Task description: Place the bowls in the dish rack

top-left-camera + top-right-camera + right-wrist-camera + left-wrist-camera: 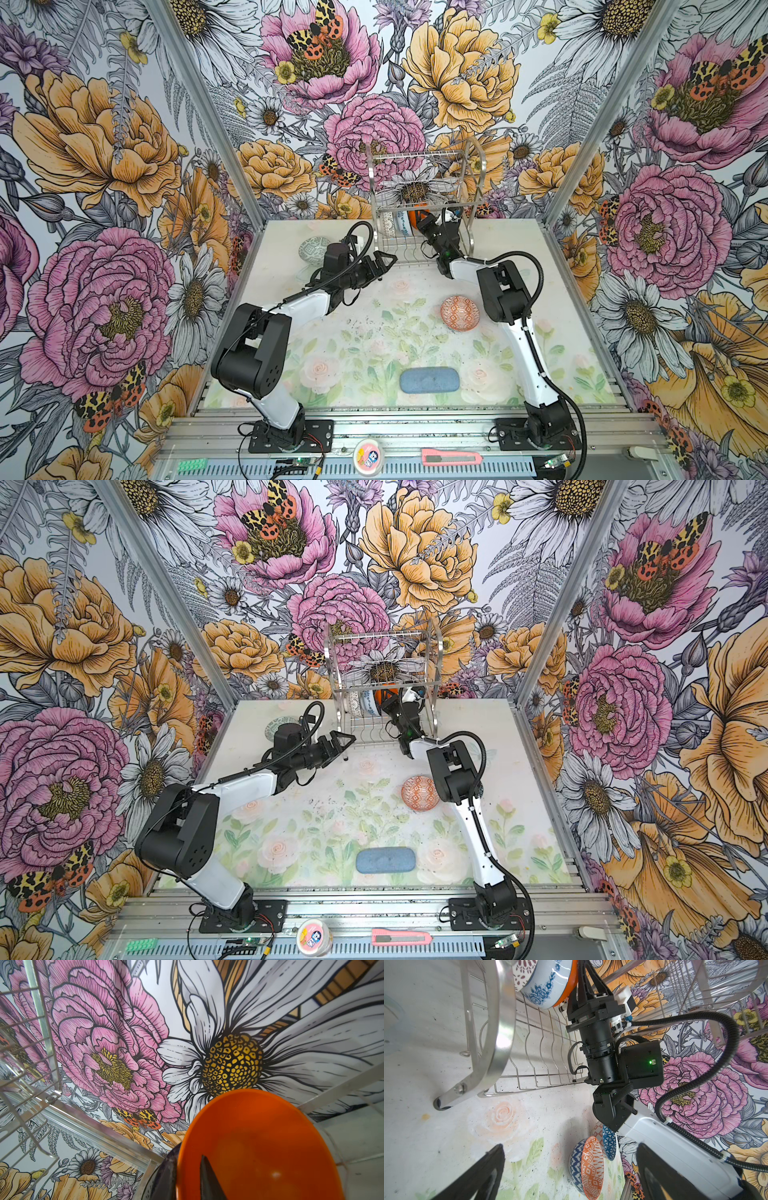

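From my station I see the right gripper reaching into the lower tier of the dish rack, which stands at the far side of the table. Its jaws are narrow, with one finger on each side of the rim of the plain orange bowl. The right wrist view shows one dark finger inside the bowl and one outside, but I cannot tell if they press the rim or only stand beside it. This bowl stands on its edge in the wire slots, close against the blue floral bowl, and next in the row is the lattice bowl. The left gripper is wide and holds nothing; it hovers over the table near the front left corner of the rack. Behind the left arm the grey-green bowl sits on the table. The orange-white geometric bowl sits near the elbow of the right arm. In the left wrist view the dark-blue triangle bowl shows just beside it, partly hidden by the arm. A blue-grey pad lies near the front edge.
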Motion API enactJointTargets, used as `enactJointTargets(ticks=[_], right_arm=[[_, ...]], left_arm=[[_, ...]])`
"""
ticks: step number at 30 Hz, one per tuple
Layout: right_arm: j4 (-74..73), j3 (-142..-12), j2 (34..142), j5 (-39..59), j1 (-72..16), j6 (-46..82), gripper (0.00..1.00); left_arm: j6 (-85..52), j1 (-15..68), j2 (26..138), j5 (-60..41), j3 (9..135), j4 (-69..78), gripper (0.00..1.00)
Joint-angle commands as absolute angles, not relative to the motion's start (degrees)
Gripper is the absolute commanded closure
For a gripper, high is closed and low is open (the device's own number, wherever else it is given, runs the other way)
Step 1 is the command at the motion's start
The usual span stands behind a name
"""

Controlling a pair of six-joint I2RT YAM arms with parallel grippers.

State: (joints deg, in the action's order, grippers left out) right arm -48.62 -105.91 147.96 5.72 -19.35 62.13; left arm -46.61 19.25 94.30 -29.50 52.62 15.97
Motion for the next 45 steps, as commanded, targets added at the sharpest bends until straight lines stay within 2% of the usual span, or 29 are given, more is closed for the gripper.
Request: enactJointTargets(ticks=[1,20,45], right_arm=[[-46.3,-104.6,149.7,6.0,-18.5,62.8,0.82],[-49.2,-103.7,150.7,8.4,-17.4,65.7,0.93],[-54.3,-104.9,154.2,16.0,-15.2,67.8,0.95]], left_arm=[[-46.9,18.6,95.2,-31.0,54.5,17.3,0.01],[-46.8,18.6,94.2,-31.0,54.1,17.3,0.01],[-46.8,18.5,94.6,-30.9,54.3,17.3,0.01]])
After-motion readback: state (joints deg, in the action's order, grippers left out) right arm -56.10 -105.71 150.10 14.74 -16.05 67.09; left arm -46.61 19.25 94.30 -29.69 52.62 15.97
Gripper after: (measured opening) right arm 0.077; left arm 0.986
